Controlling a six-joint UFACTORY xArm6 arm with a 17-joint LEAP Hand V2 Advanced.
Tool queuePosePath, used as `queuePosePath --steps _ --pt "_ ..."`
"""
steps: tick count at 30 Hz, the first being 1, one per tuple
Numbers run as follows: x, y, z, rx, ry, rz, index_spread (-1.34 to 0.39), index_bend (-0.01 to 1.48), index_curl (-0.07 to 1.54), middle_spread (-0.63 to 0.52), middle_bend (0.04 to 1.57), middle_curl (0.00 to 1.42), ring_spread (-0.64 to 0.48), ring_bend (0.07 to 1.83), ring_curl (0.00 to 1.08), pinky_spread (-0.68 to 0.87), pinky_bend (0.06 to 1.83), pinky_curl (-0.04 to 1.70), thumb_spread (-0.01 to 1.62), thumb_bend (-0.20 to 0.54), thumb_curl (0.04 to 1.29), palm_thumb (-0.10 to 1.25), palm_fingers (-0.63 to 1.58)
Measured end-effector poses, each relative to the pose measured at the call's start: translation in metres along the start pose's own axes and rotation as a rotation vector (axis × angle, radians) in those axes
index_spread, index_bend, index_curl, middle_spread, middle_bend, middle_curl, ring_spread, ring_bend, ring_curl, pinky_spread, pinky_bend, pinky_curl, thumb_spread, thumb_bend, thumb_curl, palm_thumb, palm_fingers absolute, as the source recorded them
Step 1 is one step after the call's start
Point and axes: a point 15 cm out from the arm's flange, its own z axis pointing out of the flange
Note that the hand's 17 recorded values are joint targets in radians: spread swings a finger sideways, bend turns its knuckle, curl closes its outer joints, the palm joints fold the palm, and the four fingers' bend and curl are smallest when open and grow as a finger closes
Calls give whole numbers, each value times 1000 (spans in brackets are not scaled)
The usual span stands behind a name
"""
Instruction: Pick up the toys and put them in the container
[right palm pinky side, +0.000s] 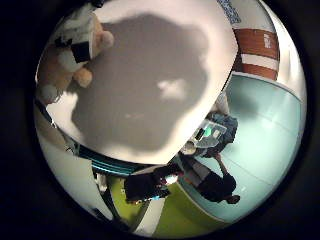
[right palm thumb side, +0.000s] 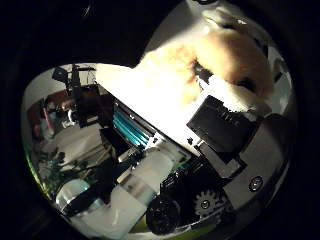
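Here, hand (right palm thumb side: 225, 135) curled around a tan plush toy (right palm thumb side: 225, 57), gripping it above the white table (right palm pinky side: 150, 90); green floor beside the table.

The hand (right palm thumb side: 225, 150) hangs over a white surface, palm facing it. Its white and black fingers (right palm pinky side: 75, 37) curl round a tan plush toy (right palm thumb side: 220, 55), which lies pressed close against the palm. The arm's white body reaches away behind.

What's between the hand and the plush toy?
Nothing: fingers already lie against the plush toy above the white table, as the thumb-side view shows.
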Motion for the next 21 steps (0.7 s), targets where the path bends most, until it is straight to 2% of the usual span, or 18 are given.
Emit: queuePosePath --steps 9,21 --pt "26 28 -74 67 45 80 -297 984 990 -176 1322 919 -253 1334 817 -251 1173 961 454 -21 844 1069 991" --pt "48 32 -203 209 105 142 -298 964 1011 -173 1318 915 -258 1316 845 -262 1106 1060 440 -22 875 1066 1001"
